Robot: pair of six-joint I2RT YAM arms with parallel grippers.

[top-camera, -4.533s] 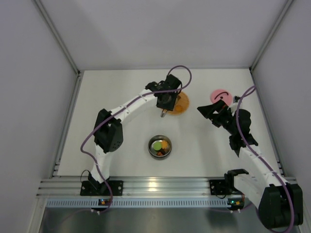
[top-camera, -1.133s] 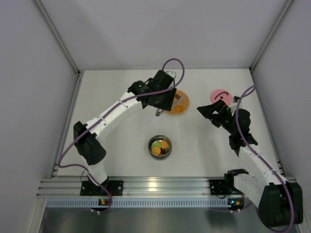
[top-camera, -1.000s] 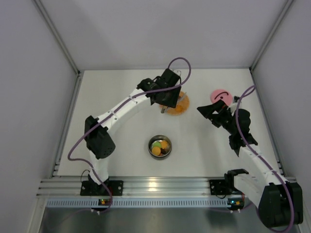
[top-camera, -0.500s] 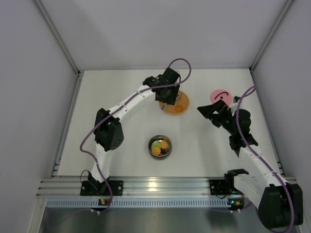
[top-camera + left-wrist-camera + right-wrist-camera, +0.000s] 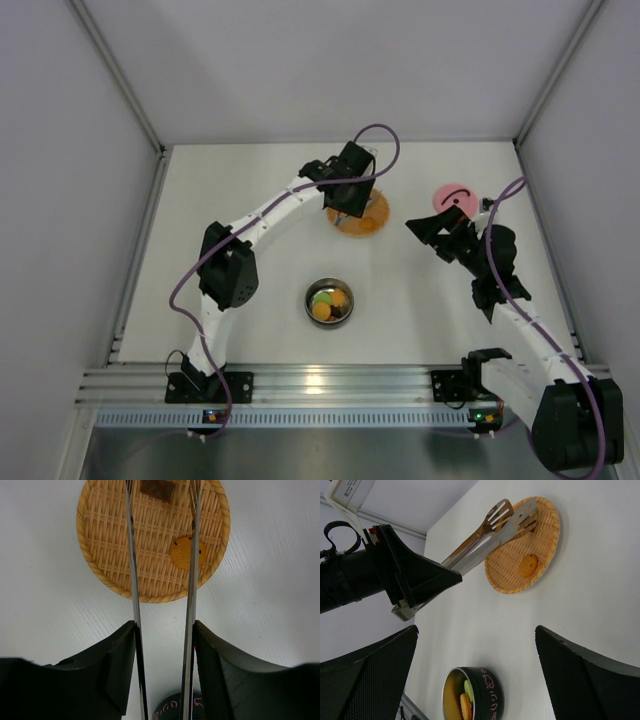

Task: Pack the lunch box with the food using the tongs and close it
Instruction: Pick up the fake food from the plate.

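Your left jaws [image 5: 164, 630] are part open, holding the tongs [image 5: 133, 580], with one black finger [image 5: 117, 670] pressing on each long arm; the two arms run almost side by side with a gap between them (their tips go off the top of the left wrist view). In the right wrist view the flat tips hang over the far side of the woven plate [image 5: 110, 555]; you cannot tell if they touch it. On the plate lie a brown piece [image 5: 156, 487], between the tong arms, and a round orange piece [image 5: 186, 552], partly under one arm. Your right jaws [image 5: 476, 630] stand wide open with nothing in them, just beside the pink lid [image 5: 452, 196]; the lid lies flat on the table [image 5: 200, 180]. The lunch box [image 5: 309, 303] sits near the middle of the table, well apart from the plate and the lid; it is uncovered, with green, orange and yellow food [image 5: 322, 298] inside.
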